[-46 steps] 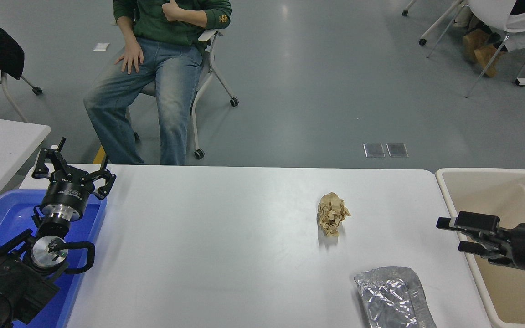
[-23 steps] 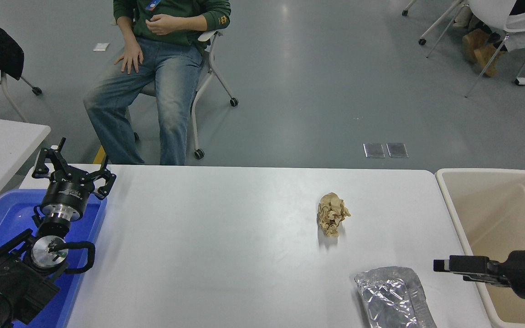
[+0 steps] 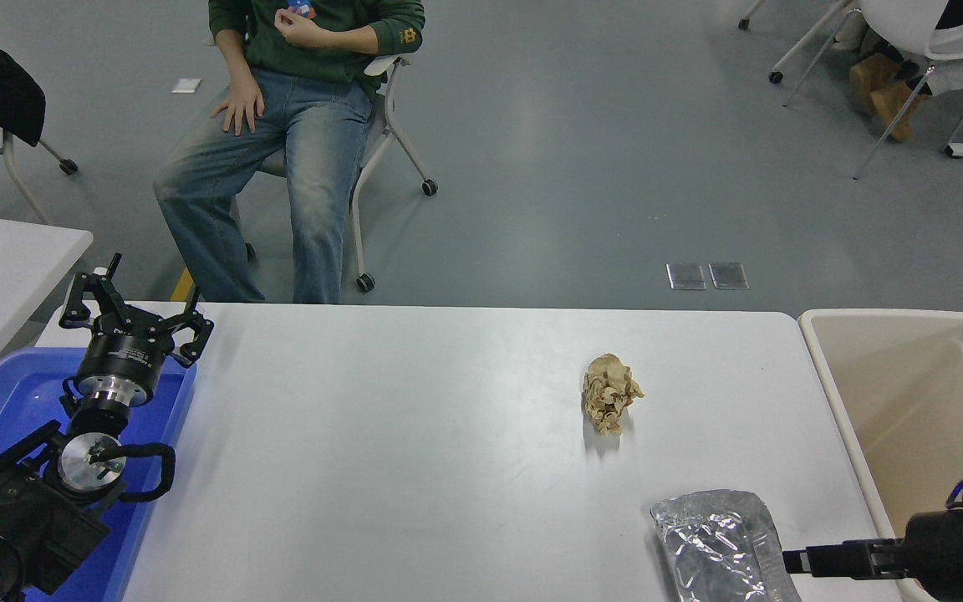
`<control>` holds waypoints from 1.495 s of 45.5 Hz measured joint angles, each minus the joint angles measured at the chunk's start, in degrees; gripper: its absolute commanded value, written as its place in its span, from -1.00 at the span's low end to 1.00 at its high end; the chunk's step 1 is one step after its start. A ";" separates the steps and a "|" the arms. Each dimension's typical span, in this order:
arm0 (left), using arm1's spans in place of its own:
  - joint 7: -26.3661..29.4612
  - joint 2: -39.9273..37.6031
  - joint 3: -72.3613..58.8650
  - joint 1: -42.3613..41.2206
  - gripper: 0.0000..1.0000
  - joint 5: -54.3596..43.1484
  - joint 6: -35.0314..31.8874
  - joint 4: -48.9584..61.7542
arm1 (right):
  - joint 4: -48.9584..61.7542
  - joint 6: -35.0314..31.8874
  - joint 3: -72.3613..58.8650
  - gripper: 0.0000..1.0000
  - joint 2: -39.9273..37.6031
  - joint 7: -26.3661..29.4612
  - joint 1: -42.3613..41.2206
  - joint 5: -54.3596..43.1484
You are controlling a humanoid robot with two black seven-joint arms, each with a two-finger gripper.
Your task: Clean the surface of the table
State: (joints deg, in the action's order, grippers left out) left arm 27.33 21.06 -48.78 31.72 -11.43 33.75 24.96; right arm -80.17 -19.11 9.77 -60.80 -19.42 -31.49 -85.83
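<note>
- A grey floor fills the upper half of the frame, where a person (image 3: 298,142) sits on a wheeled chair just beyond the far edge of the table surface (image 3: 415,468), well clear of the work.
- The table surface, a wide white top with rounded corners, spans the lower half of the frame from left of centre to the right.
- Two bits of litter lie on it: a crumpled brown paper wad (image 3: 610,391) right of centre, and a silver foil bag (image 3: 720,545) lying flat at the lower right, near the front edge.
- A beige bin (image 3: 816,368) stands against the table's right edge, empty as far as can be seen, probably so that litter can be dropped in with a short reach.
- The right gripper (image 3: 792,561) comes in low from the lower right corner, its tip at the foil bag's right edge, which suggests the bag is the next pick; seen side-on, it cannot be told whether it is released or clenched.
- The left gripper (image 3: 132,313) is parked at the lower left over a blue tray (image 3: 13,401), its claws spread and holding nothing.
</note>
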 measured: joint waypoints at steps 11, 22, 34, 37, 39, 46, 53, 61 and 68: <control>0.00 0.00 0.00 0.00 1.00 0.00 0.00 0.00 | 1.77 1.87 -1.59 1.00 2.90 3.34 0.13 -0.40; 0.00 0.01 0.00 0.01 1.00 0.00 0.00 0.00 | 2.69 3.20 -2.18 1.00 5.13 5.43 0.57 -0.23; 0.00 0.01 0.00 0.01 1.00 0.00 0.00 0.00 | 2.64 3.99 -2.41 0.87 7.36 6.39 1.38 -0.35; 0.00 0.01 0.00 0.01 1.00 0.00 0.00 0.00 | 2.71 4.61 -2.44 0.80 7.62 6.50 1.66 -0.48; 0.00 0.01 0.00 0.01 1.00 0.00 0.00 0.00 | 2.72 5.03 -2.46 0.80 7.75 6.54 1.82 -0.54; 0.00 0.01 0.00 0.01 1.00 0.00 0.00 0.00 | 2.73 6.52 -3.13 0.62 8.06 6.61 1.87 -1.33; 0.00 0.01 0.00 0.01 1.00 0.00 0.00 0.00 | 2.74 8.42 -4.43 0.46 8.20 6.63 1.70 -2.42; 0.00 0.01 0.00 0.00 1.00 0.00 0.00 0.00 | 2.79 9.98 -5.43 0.27 8.27 6.52 1.55 -3.72; 0.00 0.01 0.00 0.00 1.00 0.00 0.00 0.00 | 2.81 11.00 -5.81 0.01 8.31 6.35 1.43 -5.29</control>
State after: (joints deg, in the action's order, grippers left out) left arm 27.33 21.07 -48.78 31.72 -11.42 33.75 24.96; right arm -77.36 -8.11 3.96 -52.50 -13.07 -30.06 -91.12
